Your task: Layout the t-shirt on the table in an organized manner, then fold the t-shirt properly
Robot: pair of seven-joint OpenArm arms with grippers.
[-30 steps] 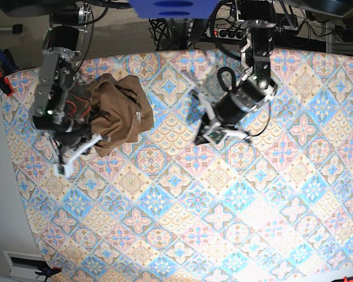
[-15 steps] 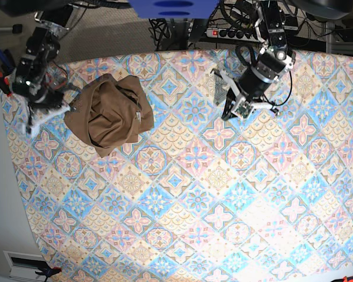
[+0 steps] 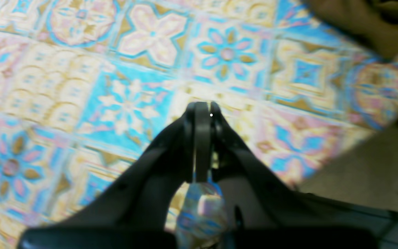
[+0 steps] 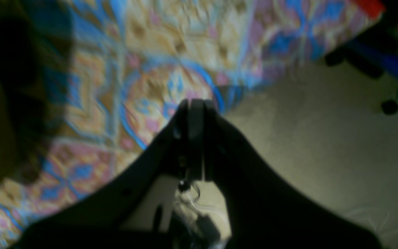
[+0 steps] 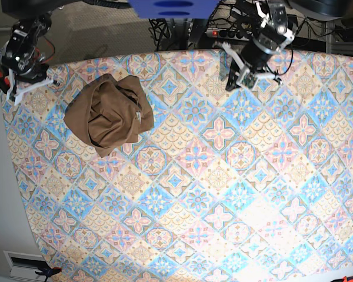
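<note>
I see the t-shirt (image 5: 109, 113) lying bunched in a rumpled heap on the far left part of the desk (image 5: 223, 194), free of both arms. It is not spread out: the cloth is folded over itself, with a small pale label (image 5: 139, 117) showing at its right edge. The heap's longer side runs roughly from the far right corner down toward the near left, though the crumpling leaves me unable to tell where the collar or hem points.

My right gripper (image 5: 28, 89) sits at the far left edge of the desk, just left of the shirt and apart from it. In the right wrist view its fingers (image 4: 193, 138) are pressed together with nothing between them, over the desk rim and carpet. My left gripper (image 5: 245, 73) hangs over the far edge of the desk, well right of the shirt. In the left wrist view its fingers (image 3: 202, 138) meet, closed on nothing, with the tan cloth (image 3: 354, 20) in the upper right corner.
</note>
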